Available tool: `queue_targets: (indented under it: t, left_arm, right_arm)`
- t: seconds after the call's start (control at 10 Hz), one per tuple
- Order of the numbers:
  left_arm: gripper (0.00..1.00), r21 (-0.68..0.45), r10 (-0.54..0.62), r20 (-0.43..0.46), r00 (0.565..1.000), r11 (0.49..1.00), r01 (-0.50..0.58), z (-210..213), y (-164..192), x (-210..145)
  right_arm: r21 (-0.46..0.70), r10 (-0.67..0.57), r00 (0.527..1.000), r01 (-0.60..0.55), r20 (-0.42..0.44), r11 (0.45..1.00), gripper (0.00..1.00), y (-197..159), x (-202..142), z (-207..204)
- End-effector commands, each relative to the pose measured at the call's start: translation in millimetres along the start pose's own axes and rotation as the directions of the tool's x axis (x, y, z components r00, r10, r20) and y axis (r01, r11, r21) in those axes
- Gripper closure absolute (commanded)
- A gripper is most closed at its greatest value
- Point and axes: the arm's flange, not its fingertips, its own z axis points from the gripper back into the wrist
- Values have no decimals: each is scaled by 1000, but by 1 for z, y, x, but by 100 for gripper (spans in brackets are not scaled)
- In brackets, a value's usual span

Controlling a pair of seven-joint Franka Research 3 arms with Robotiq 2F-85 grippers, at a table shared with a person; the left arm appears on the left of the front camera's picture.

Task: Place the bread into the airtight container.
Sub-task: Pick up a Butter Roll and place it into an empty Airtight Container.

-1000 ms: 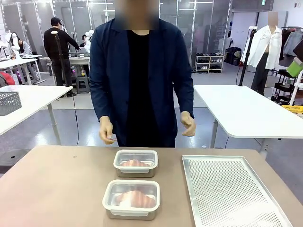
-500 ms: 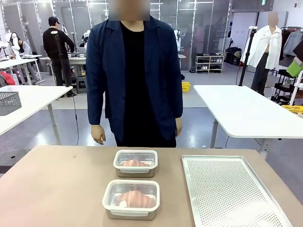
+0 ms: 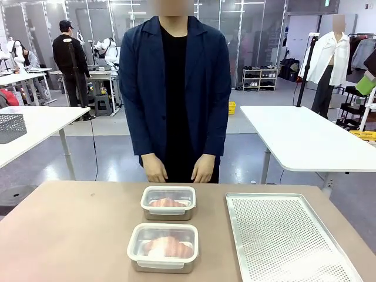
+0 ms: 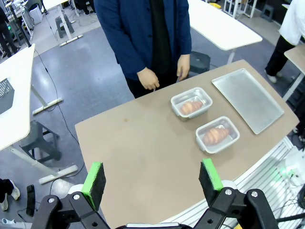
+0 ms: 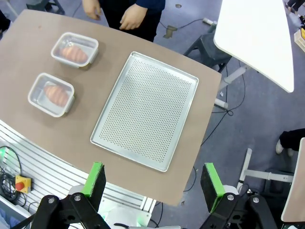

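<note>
Person's hands [image 3: 179, 169] have dropped from mid-air and now hang apart at the brown bench [image 3: 70, 229] edge. Both clear lidded airtight containers [image 3: 163, 247] [image 3: 168, 202] hold bread [image 3: 167, 247], so the task looks done. Left hand [image 4: 152, 179] and right hand [image 5: 153, 181] hover high, wide open, empty, back from the bench.

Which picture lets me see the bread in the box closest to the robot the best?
The front view. The bread sits large and close there, inside the near container. The left wrist view shows the same bread small from high above, and the right wrist view shows it small too, near the tray.
</note>
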Motion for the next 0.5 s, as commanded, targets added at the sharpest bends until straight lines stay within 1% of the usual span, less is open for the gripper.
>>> queue_targets:
  t: [0.0, 0.4]
  left_arm:
    - [0, -3, -3, -1, 1000, 1000, 3, 0, -1, 1]
    - [0, -3, -3, -1, 1000, 1000, 3, 0, -1, 1]
  right_arm:
    - [-4, -3, 1000, 3, 2, 1000, 0, -1, -1, 1]
    - [-4, -3, 1000, 3, 2, 1000, 0, -1, -1, 1]
